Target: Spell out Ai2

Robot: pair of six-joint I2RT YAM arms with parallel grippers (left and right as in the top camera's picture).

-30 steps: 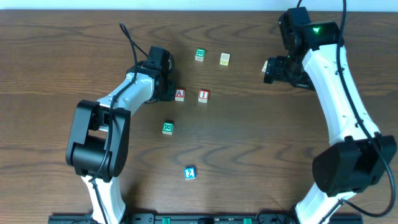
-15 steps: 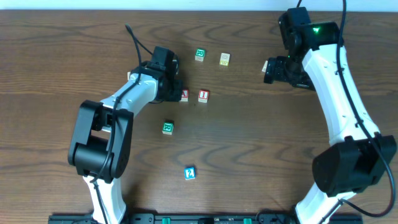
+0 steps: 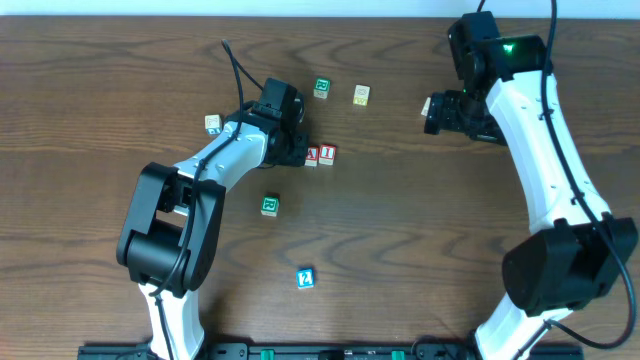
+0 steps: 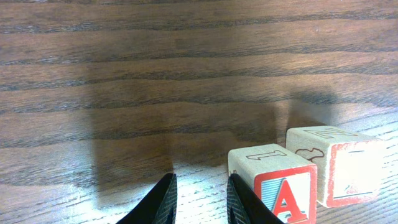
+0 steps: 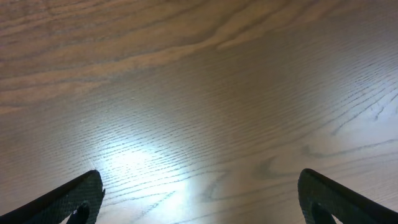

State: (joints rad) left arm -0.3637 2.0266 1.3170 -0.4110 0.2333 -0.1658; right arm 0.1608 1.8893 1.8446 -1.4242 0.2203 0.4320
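The red A block [image 3: 312, 155] lies right against the red I block [image 3: 327, 153] at mid table; both show in the left wrist view, A [image 4: 283, 186] and I [image 4: 339, 165]. The blue 2 block [image 3: 306, 278] lies alone nearer the front. My left gripper [image 3: 297, 152] is at the A block's left side; its fingers [image 4: 199, 199] are nearly together with nothing between them, the right finger touching the A block. My right gripper [image 3: 432, 112] hovers far right, open and empty [image 5: 199, 199] over bare wood.
A green block [image 3: 321, 87] and a pale yellow block [image 3: 361, 95] lie at the back. Another green block [image 3: 269, 205] lies in front of the left gripper. A small pale block [image 3: 213, 123] lies to the left.
My left gripper has moved right, pushing the A block until it touches the I block. The small pale block came into view. The right arm has not moved.
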